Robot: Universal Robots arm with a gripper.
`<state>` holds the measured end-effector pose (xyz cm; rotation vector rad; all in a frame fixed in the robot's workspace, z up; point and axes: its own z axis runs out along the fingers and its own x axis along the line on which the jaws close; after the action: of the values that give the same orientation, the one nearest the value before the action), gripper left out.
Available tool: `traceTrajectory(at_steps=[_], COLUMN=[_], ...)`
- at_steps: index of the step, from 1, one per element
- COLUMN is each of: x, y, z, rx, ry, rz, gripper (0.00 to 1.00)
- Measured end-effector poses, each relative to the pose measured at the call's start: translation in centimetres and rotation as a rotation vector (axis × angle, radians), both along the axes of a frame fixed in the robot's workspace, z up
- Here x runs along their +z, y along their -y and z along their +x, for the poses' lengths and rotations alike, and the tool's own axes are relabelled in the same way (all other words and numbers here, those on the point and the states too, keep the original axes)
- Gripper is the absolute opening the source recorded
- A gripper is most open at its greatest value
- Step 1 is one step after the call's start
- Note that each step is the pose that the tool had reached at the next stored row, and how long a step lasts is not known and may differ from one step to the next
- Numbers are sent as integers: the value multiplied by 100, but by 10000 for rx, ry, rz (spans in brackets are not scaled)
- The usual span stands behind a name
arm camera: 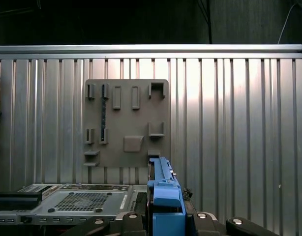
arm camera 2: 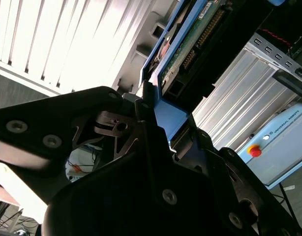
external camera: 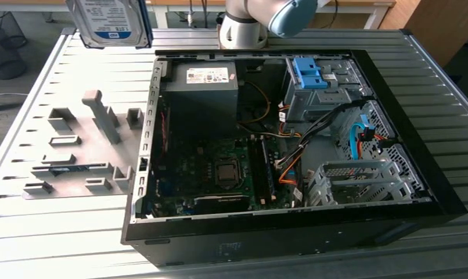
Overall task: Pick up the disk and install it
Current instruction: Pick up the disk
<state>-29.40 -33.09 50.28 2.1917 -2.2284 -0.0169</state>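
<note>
Grip: my gripper (arm camera 2: 163, 118) is pinched in narrow on the disk (arm camera 2: 190, 42). The fingers bite its blue rail (arm camera 2: 168, 115) along the thin edge.
Disk: in the exterior view the disk (external camera: 110, 22) hangs in the air over the table's (external camera: 48, 232) far corner, on the exterior view's left. It is upright with the label face out, and nothing on the table touches it.
Why this hold: by my reckoning, gripping the thin edges leaves both broad faces and the connector end free. Nothing of me then sits where the disk has to meet a bay.
Why this height: it rides well above the grey fixture plate (external camera: 79, 148) and apart from the open computer case (external camera: 420, 174). I judge that gives clearance over the case walls.
Arm pose: my arm (external camera: 257, 20) rises from the table's far edge, just behind the case. The first wrist view looks down on the slatted table (arm camera: 239, 123), with the fixture plate (arm camera: 126, 123) below me and the blue rail (arm camera: 166, 196) poking out ahead.
Case: it lies on its side, open. The drive cage (external camera: 358, 183) sits toward the table's near edge on the exterior view's right, and a blue latch piece (external camera: 310, 72) sits toward the far edge.
Progress: the disk is in hand and not seated in the case.
</note>
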Motion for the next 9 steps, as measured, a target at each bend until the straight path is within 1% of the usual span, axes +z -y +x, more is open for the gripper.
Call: traceTrajectory(at_steps=[9], x=[0], y=[0], z=[117], rx=[-1], ry=[0], rz=[0], gripper=[36])
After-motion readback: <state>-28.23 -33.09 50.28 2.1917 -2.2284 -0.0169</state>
